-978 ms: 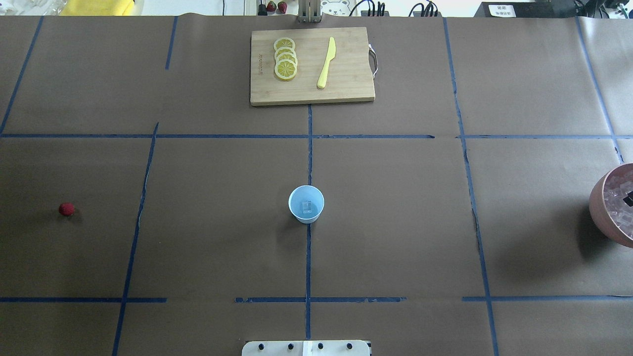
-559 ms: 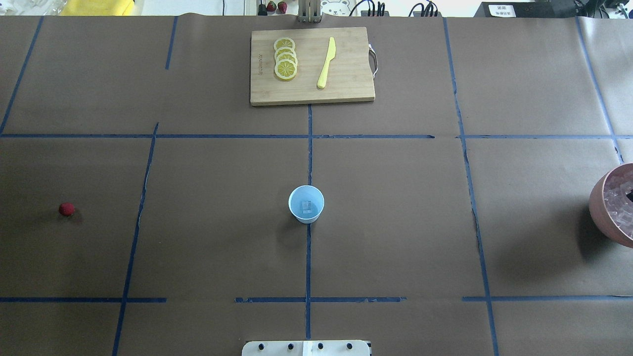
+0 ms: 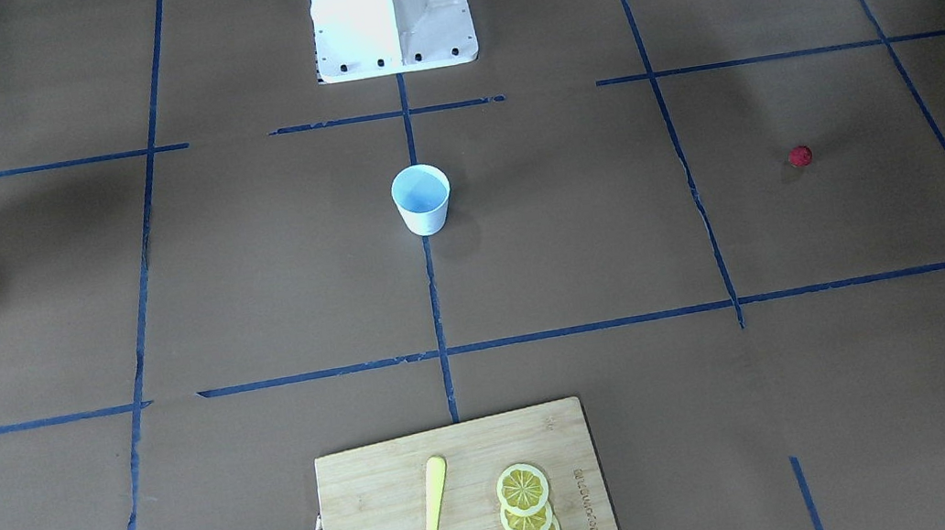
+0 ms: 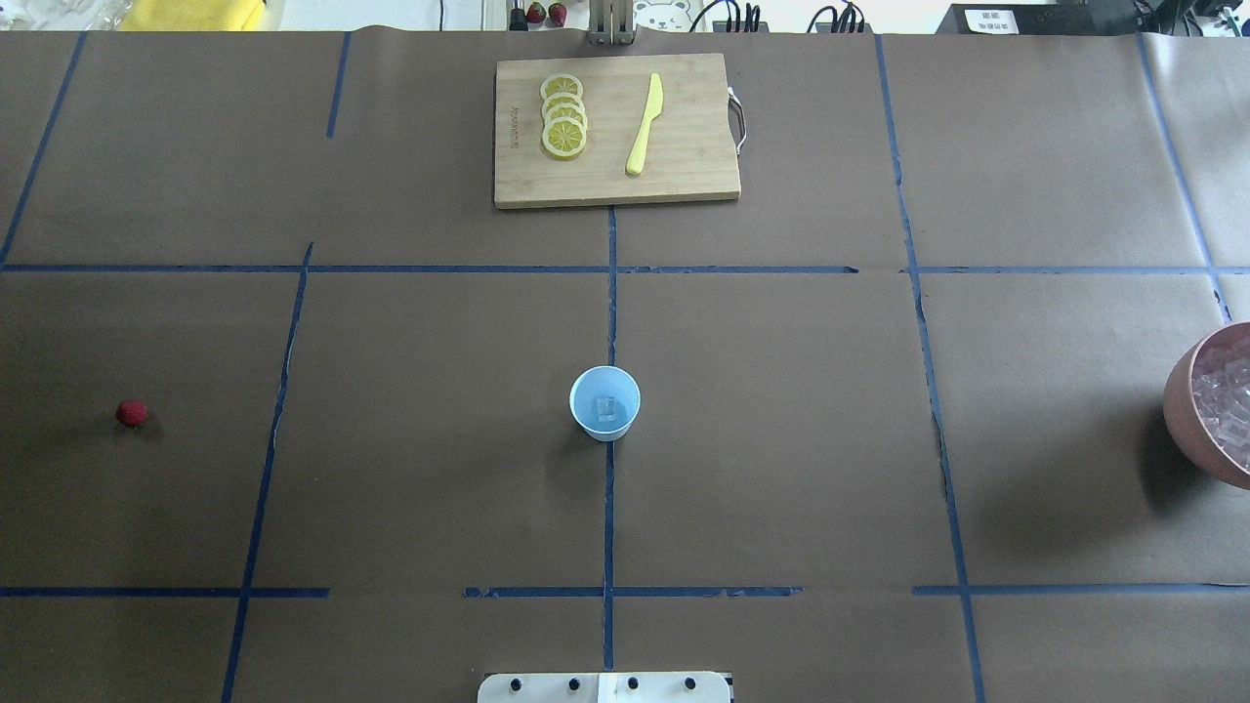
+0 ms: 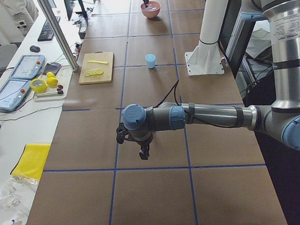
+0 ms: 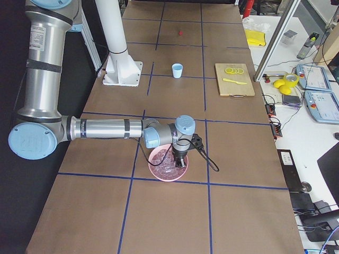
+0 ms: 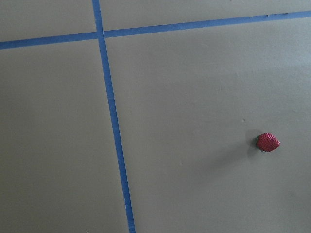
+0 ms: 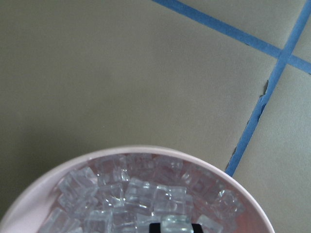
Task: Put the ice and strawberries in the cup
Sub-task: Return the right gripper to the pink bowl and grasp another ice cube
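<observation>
The cup stands upright at the table's middle with one ice cube inside; it also shows in the front view. The strawberry lies alone at the far left, and right of centre in the left wrist view. More ice fills the pink bowl at the right edge. My left gripper hovers above the table near the strawberry; I cannot tell its state. My right gripper reaches down into the bowl's ice; two dark fingertips show with an ice cube between them, state unclear.
A wooden cutting board at the far middle carries several lemon slices and a yellow knife. The robot's white base stands at the near edge. Blue tape lines cross the brown table.
A dark part of my right gripper showed over the bowl at the overhead view's right edge; it has slid out of that view. Cup, ice cube and strawberry have not moved.
</observation>
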{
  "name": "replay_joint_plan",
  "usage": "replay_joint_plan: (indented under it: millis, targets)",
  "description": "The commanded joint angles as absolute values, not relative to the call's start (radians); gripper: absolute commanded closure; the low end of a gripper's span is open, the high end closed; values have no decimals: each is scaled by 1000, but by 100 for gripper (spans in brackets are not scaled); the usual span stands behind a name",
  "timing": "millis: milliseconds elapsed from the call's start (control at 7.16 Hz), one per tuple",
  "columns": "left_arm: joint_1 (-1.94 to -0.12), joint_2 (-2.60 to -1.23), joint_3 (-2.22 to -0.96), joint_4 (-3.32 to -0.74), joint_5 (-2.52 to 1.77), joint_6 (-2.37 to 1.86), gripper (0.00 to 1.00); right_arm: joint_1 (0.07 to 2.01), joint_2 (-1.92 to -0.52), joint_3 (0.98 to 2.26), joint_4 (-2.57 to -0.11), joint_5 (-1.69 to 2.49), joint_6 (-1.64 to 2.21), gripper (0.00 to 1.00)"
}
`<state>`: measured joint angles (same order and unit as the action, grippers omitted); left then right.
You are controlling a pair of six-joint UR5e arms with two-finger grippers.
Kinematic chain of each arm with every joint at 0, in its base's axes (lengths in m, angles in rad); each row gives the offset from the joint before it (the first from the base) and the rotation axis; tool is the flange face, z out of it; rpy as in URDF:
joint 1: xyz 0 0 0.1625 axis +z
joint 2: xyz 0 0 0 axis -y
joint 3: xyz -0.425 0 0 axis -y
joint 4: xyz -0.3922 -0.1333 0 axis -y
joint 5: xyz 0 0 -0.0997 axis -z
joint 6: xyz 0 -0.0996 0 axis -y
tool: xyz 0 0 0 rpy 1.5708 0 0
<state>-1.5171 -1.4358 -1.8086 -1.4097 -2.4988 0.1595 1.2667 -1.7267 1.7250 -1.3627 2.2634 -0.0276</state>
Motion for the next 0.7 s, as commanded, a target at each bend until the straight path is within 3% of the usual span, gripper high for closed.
replay_joint_plan:
  millis: [0,279,559]
  targets:
    - [-1517,-1436,-1812,-1410,-2499,160,0,1287,-1727,1865,-1367,2318,210,100]
    - [-1517,-1436,-1813,-1410,-2500,161,0,1173,-1715,2026,-1361,2342,631,100]
    - [-1517,-1436,-1824,-1411,-2500,161,0,975,-1553,2101,-1362,2321,1068,100]
